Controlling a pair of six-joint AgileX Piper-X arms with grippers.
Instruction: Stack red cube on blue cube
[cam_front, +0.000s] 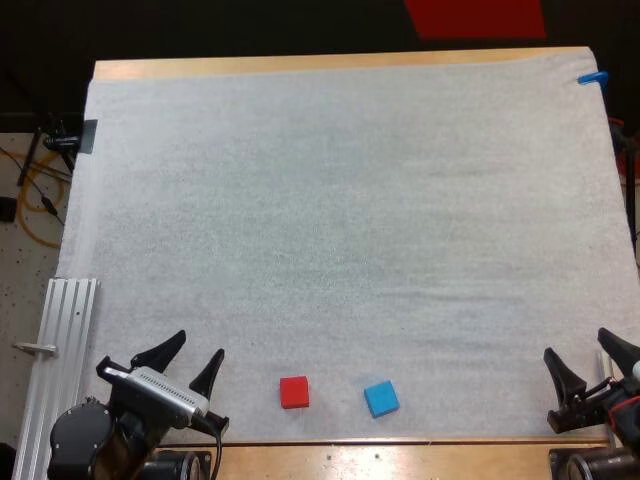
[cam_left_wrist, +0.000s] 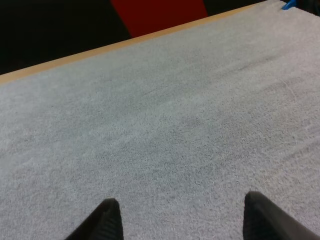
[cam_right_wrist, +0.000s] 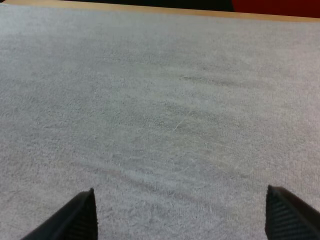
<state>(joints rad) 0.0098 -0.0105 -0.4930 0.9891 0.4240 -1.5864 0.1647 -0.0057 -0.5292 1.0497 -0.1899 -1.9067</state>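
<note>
Red cube sits near the front edge of the mat, blue cube just beside it, not touching. Left jaws and right jaws both gape open, empty. I'd drop the left jaws square over red's flat faces, not its corners.

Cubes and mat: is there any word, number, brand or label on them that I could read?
None: no writing shows on the red cube, the blue cube or the mat.
</note>
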